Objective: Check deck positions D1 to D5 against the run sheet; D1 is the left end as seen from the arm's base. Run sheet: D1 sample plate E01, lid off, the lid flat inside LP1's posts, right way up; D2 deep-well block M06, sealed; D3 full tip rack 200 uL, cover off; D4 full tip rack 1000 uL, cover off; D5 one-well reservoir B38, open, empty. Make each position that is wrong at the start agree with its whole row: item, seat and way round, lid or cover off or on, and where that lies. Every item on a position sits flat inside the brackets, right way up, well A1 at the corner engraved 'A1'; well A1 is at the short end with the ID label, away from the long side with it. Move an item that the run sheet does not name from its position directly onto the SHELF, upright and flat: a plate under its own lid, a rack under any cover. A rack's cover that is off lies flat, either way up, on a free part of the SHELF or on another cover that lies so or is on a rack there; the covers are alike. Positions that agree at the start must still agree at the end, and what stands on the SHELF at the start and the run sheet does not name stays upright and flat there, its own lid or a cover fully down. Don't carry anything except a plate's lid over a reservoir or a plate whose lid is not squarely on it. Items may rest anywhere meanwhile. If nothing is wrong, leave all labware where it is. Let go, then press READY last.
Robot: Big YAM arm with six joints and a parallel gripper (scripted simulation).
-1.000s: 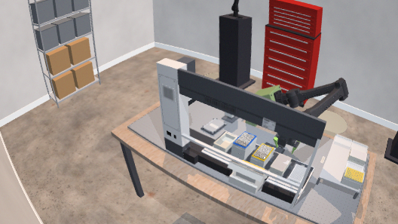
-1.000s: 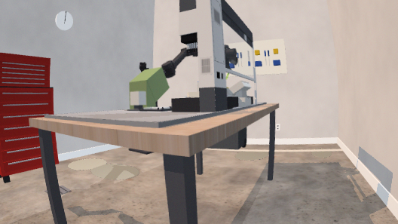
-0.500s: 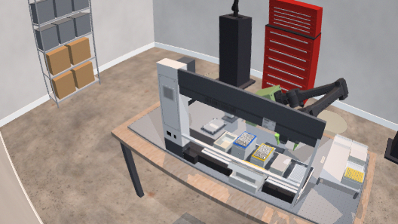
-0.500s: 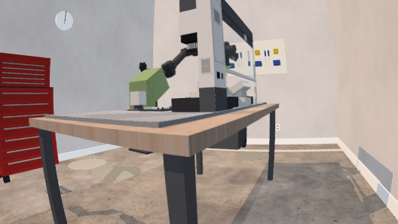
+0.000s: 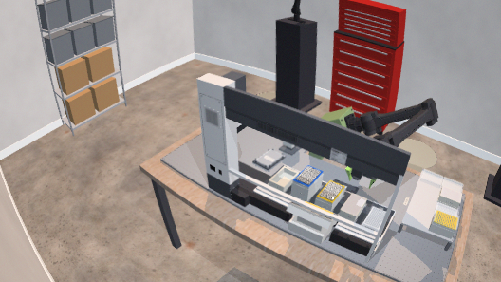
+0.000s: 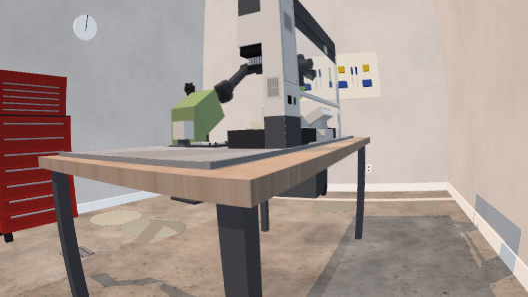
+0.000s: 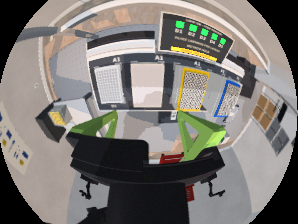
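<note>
Five items sit in a row on the deck under the gantry. In the top view they run from right to left: a sample plate (image 5: 375, 216), a grey sealed block (image 5: 353, 205), a yellow-rimmed tip rack (image 5: 331, 191), a blue-rimmed tip rack (image 5: 308, 177) and an open white reservoir (image 5: 284, 178). A flat lid-like piece (image 5: 268, 159) lies behind the row at the left. My gripper (image 5: 361, 178) is open and empty, hovering behind the plate and the block. The wrist view shows the green fingers apart, with the plate (image 7: 108, 86), block (image 7: 148, 84) and yellow rack (image 7: 193, 88) beyond them.
The dark gantry beam (image 5: 313, 132) spans the deck above the row. The shelf (image 5: 433, 200) at the right holds white covers and a yellow-topped rack (image 5: 446, 220). A panel with green lights (image 7: 193, 32) stands beyond the deck. The arm's green base (image 6: 196, 117) is on the far side.
</note>
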